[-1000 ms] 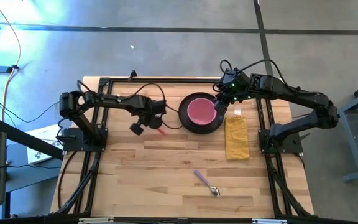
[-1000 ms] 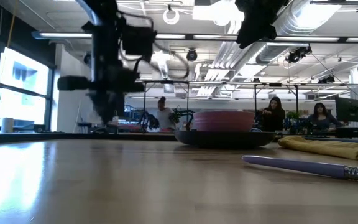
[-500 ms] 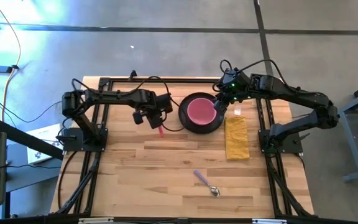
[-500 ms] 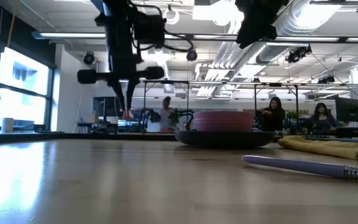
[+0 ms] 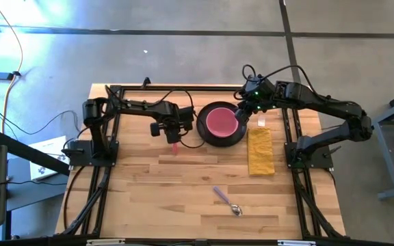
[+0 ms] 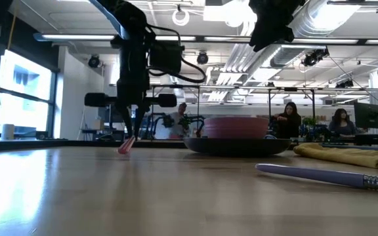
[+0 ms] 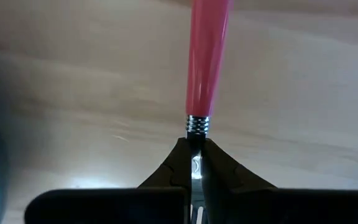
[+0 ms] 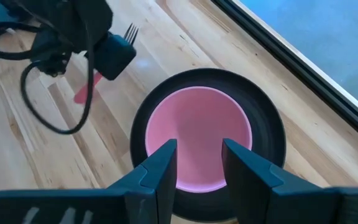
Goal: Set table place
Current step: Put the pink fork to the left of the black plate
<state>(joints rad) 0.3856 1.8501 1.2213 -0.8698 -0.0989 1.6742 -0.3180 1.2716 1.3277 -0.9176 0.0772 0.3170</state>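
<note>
My left gripper (image 5: 174, 131) is shut on the pink-handled fork (image 5: 175, 145), just left of the dark round plate (image 5: 200, 127). The fork also shows in the low view (image 6: 128, 143), and its tines stick out behind the fingers in the right wrist view (image 8: 129, 30). The pink bowl (image 5: 221, 121) sits in the plate. My right gripper (image 8: 197, 163) is open and empty above the bowl's right side. The folded yellow napkin (image 5: 260, 152) lies flat right of the plate. The purple-handled spoon (image 5: 226, 200) lies flat toward the near edge. My left gripper pinches the fork's metal neck (image 7: 196, 163) between its two fingertips, just behind the ribbed collar of the pink handle (image 7: 207, 56). The fingers point down from above. The fork hangs handle-down, slanting; its free end (image 6: 125, 148) is at table level, touching or not I cannot tell.
Bare wood (image 5: 156, 191) lies left of the spoon and in front of the plate. The black rail frame (image 5: 108, 171) runs along the table's sides. People sit in the room beyond the far edge (image 6: 287, 118).
My left gripper has gone toward the table's right edge, closer to the plate, turned about at the wrist and come down. The fork has travelled with it; its pink handle end has dropped from a little above the table to table level.
</note>
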